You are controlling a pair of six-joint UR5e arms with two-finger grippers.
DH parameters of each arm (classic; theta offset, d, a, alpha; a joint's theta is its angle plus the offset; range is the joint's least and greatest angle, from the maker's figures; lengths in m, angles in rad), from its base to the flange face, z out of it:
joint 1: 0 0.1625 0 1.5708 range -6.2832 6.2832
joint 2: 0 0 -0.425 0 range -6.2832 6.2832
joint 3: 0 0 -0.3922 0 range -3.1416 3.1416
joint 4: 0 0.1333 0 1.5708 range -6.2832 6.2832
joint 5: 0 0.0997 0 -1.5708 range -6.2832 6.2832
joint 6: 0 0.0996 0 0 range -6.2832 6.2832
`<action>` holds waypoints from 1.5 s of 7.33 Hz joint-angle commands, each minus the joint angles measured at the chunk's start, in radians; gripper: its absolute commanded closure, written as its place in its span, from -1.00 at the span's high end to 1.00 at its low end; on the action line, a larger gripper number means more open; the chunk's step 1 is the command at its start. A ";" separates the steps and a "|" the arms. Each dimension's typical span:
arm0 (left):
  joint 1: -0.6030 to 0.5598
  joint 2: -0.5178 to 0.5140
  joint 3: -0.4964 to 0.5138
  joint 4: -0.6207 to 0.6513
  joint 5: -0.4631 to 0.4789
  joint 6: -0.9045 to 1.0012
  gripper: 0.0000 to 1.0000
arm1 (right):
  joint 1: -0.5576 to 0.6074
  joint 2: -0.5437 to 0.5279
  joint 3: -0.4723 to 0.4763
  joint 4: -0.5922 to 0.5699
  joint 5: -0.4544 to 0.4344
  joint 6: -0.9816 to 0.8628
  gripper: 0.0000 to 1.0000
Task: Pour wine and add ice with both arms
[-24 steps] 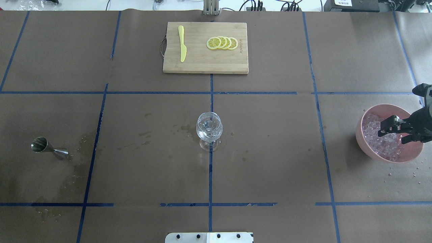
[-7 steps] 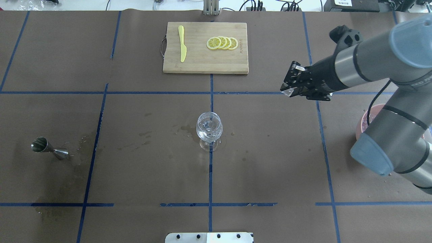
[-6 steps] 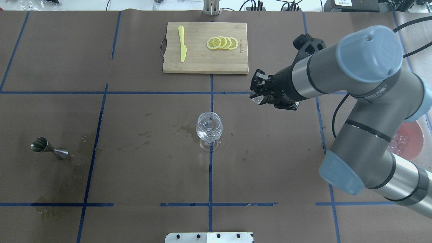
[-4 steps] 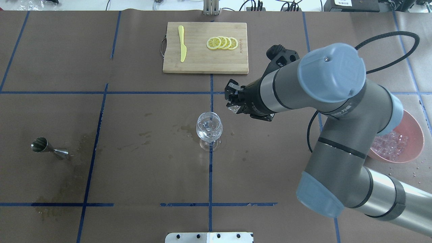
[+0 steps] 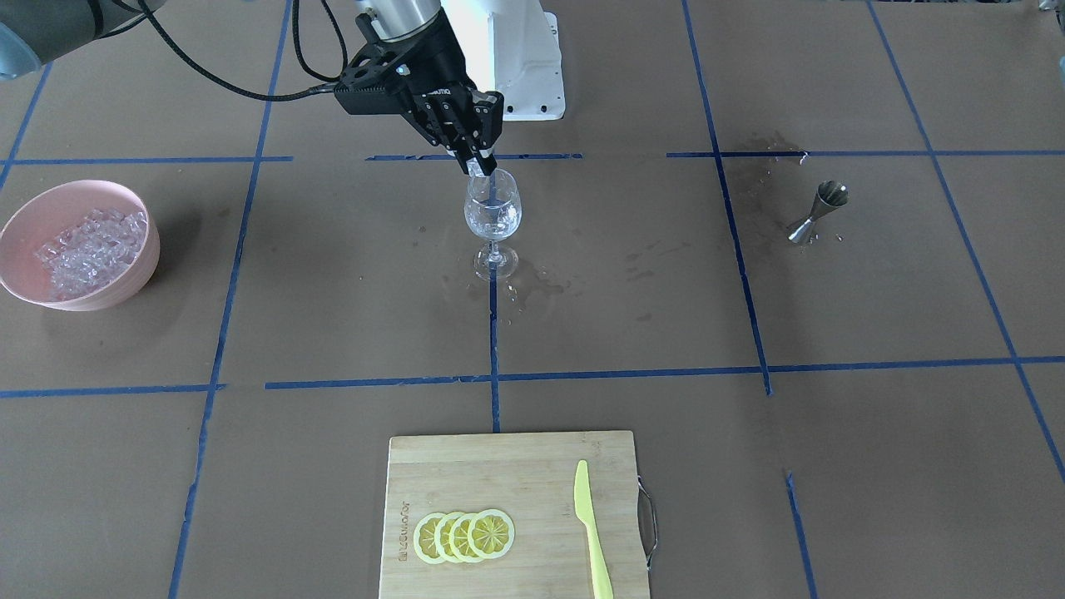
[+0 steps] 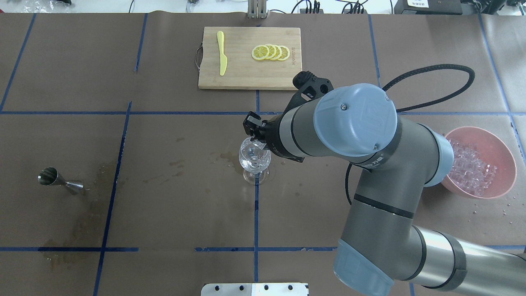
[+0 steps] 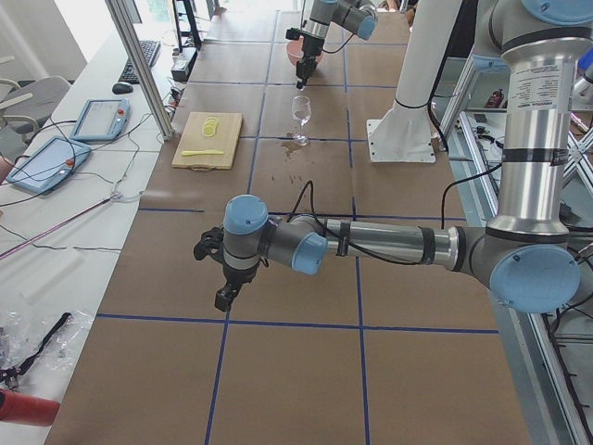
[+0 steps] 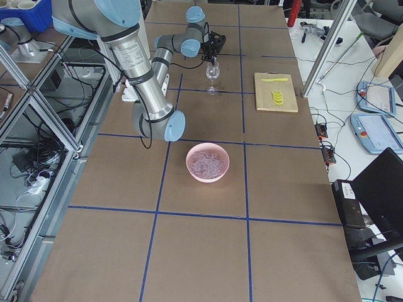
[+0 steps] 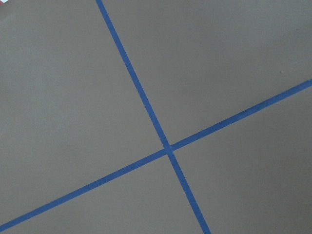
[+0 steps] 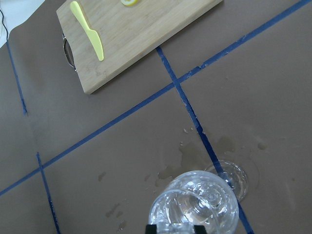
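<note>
fingers (image 10: 152, 227) of my right gripper (image 5: 477, 165) are pinched on one ice cube (image 5: 476, 172), tips just above the rim of the glass (image 5: 492, 215) at mid-table. the right arm (image 6: 357, 123) reaches in from the right. the rest of the ice (image 6: 472, 169) lies heaped in the bowl (image 6: 503, 181) at the right end. my left gripper (image 7: 225, 297) hangs over a tape cross (image 9: 168, 148) near the left end; i can't tell whether it's open or closed.

Right gripper (image 5: 477, 164) — apparently carrying an ice cube (image 5: 475, 170) — swung from bowl (image 5: 18, 218) to glass (image 5: 492, 210).
</note>
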 commanded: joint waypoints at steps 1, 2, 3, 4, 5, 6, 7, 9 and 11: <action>-0.002 0.000 -0.001 0.001 -0.002 0.000 1.00 | -0.009 0.011 -0.012 0.000 -0.008 0.001 -0.22; -0.002 0.000 -0.001 0.000 -0.003 -0.003 1.00 | -0.007 0.011 -0.015 -0.001 -0.008 0.001 0.98; -0.002 0.002 -0.005 0.000 -0.003 -0.004 1.00 | -0.007 0.008 -0.015 -0.001 -0.008 0.000 1.00; -0.002 0.002 -0.006 0.000 -0.003 -0.006 1.00 | -0.006 -0.001 -0.009 -0.001 -0.007 -0.002 1.00; -0.002 0.000 -0.006 0.000 -0.003 -0.009 1.00 | 0.034 -0.034 0.015 0.000 0.008 -0.009 1.00; 0.000 -0.001 -0.008 0.000 -0.003 -0.012 1.00 | 0.090 -0.135 0.076 0.005 0.077 -0.018 1.00; -0.002 0.000 -0.014 0.000 -0.026 -0.012 1.00 | 0.173 -0.190 0.089 0.008 0.178 -0.084 1.00; 0.000 0.000 -0.034 -0.009 -0.061 -0.073 1.00 | 0.302 -0.316 0.095 0.014 0.286 -0.260 1.00; 0.000 0.000 -0.052 -0.011 -0.063 -0.132 1.00 | 0.440 -0.457 0.085 0.014 0.369 -0.586 1.00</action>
